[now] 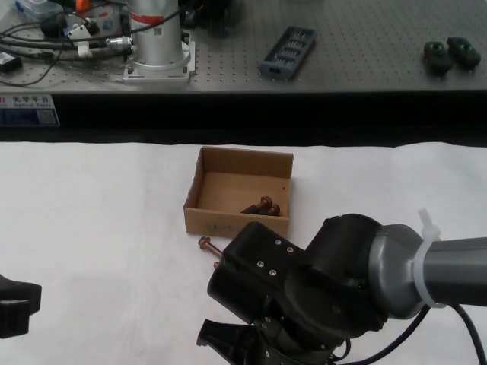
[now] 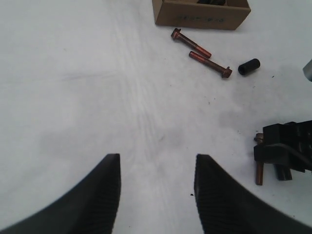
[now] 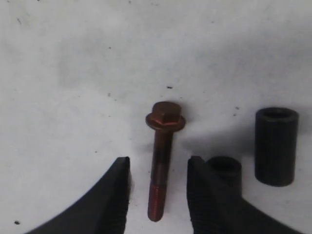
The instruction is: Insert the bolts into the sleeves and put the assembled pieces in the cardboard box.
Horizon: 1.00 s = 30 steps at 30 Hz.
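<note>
My right gripper is open and low over the white cloth. A copper bolt lies flat between its fingers, with a gap on each side. Two black sleeves lie beside it: one apart, the other partly behind a finger. My left gripper is open over bare cloth with nothing between its fingers. Farther off from it lie two more bolts and a black sleeve, just in front of the cardboard box. Assembled pieces lie in the box.
The right arm's body hides much of the cloth in front of the box. Behind the cloth runs a metal bench with a grey post, cables, a dark rack and two black parts. White cloth spreads left of the box.
</note>
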### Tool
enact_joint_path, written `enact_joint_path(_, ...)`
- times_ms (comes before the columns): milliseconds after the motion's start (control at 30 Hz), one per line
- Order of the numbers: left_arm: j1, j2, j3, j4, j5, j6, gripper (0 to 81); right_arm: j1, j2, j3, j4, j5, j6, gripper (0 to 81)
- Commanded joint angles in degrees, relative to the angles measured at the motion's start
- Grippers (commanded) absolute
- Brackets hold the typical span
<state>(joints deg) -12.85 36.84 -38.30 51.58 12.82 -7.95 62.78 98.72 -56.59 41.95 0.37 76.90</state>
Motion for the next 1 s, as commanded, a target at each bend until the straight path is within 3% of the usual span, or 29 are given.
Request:
enact_joint_path(0,0.08,-0.39,-0.35,-0.24,-0.62,0.6,35.7,0.05,-0.83,-0.53,0.41,0.72,-0.69,29.3)
enact_joint_path(667,0.08,-3.79,-0.35,-0.24,-0.62,0.6,35.7,0.05,2.48,-0.53,-2.95,2.6,1.5,28.5)
enact_joint_path(767,0.08,-4.37,-0.35,-0.24,-0.62,0.6,35.7,0.05,2.97,-0.53,-2.92,2.61,1.51,21.7)
enact_joint_path(967,0.08,-4.42,-0.35,-0.24,-0.62,0.6,35.7,0.05,3.24,-0.43,-3.12,2.65,-0.59,0.1)
